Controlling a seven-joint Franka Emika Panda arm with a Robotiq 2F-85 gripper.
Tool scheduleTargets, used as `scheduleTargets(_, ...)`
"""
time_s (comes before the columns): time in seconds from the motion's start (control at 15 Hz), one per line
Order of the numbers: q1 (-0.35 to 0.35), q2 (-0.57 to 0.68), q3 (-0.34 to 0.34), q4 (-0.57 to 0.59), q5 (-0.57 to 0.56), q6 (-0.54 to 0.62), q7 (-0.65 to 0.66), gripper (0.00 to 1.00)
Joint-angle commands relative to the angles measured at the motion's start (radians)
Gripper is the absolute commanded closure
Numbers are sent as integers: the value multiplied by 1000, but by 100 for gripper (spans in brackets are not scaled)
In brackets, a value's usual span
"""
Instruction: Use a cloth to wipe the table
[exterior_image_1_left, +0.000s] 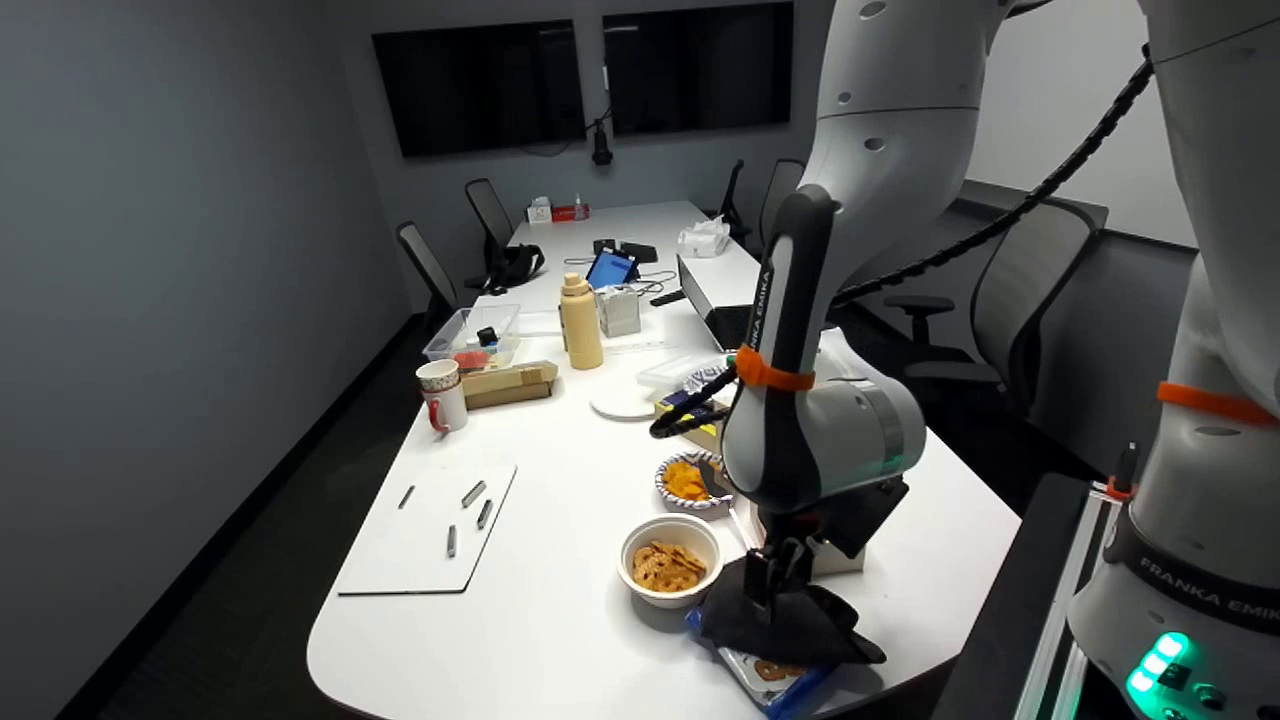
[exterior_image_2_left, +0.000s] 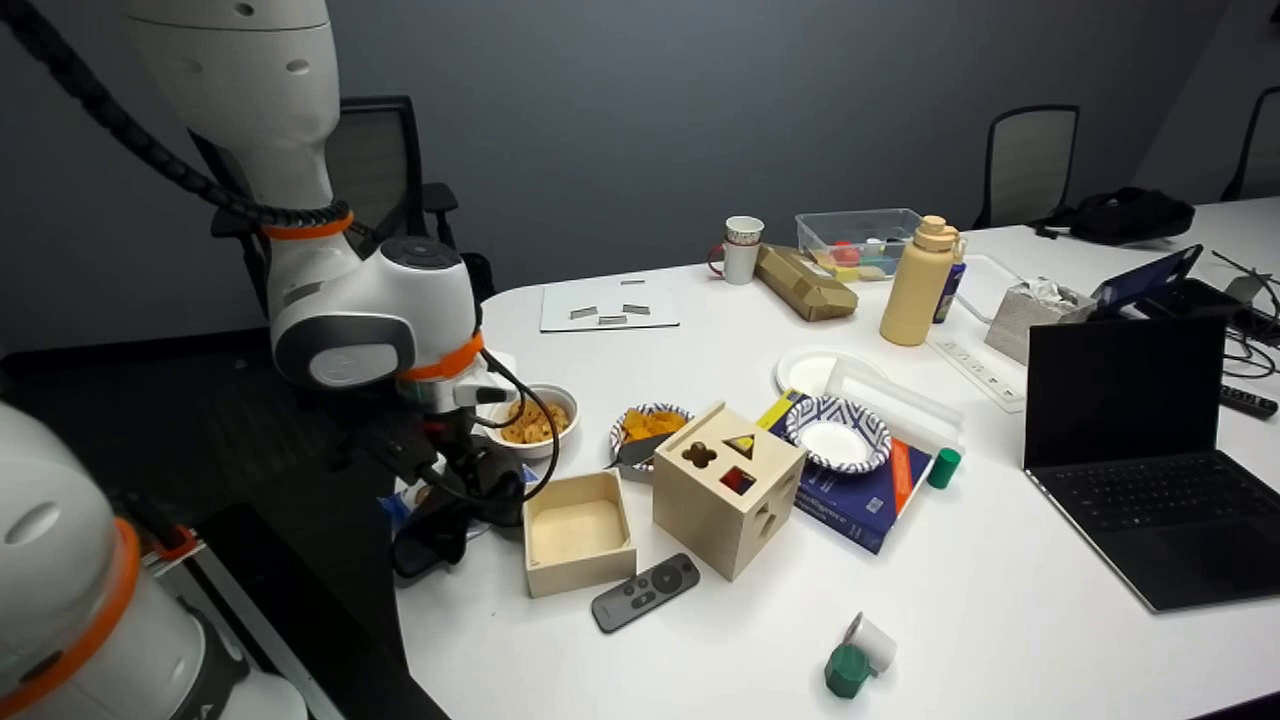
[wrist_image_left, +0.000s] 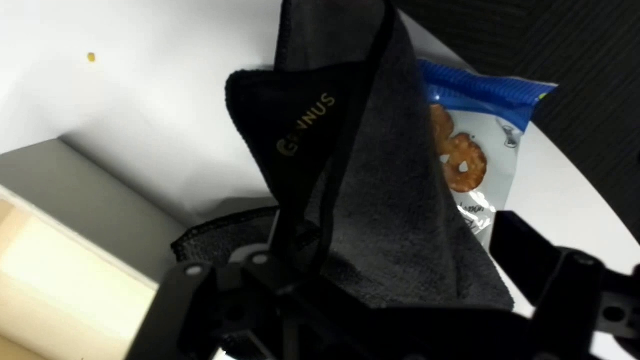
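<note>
The cloth (wrist_image_left: 395, 190) lies rumpled near the edge of the table (exterior_image_2_left: 740, 665), between the wooden box (exterior_image_2_left: 583, 573) and the snack bag (wrist_image_left: 482, 135); it covers part of the bag, whose blue end pokes past the edge, so a wipe started here would likely drag the bag along or tip it off; a corner of the cloth comes so near the box that I cannot tell whether they touch. The folds probably suit a grasp from above, since raised fabric offers more to pinch than a flat sheet; that seems to be why the gripper (wrist_image_left: 387, 245) points down at this heap; the bowl of snacks (exterior_image_1_left: 668, 530) stands just beside the cloth, handy for eating, presumably, but awkward for any sweep that way; a yellow crumb (wrist_image_left: 91, 57) on the table may be the sort of thing the wiping is for.

In the wrist view the fingers (wrist_image_left: 525, 255) stand wide apart, with nothing visibly clamped between them; the cloth lies beneath and across the gap, its main fold stretching ahead; one finger is over the fabric by the gathered folds, the other just beyond its edge, toward the bag; whether the tips touch it is hidden. The next move probably calls for drawing them together on the folds, then lifting the cloth off the bag before any wiping.
</note>
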Motion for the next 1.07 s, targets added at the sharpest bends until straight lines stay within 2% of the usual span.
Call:
scheduleTargets(0.0, -51, 86, 58, 39, 18, 96, -37, 0)
scheduleTargets(0.27, -70, 160, 68, 61, -12, 161, -30, 0)
scheduleTargets(0.33, -72, 175, 68, 67, -18, 170, -31, 25)
scheduleTargets(0.4, -81, 187, 74, 73, -24, 177, -35, 26)
scheduleTargets(0.6, -82, 200, 74, 78, -30, 191, -40, 51)
scheduleTargets(1.0, -68, 142, 75, 48, -19, 185, -36, 96)
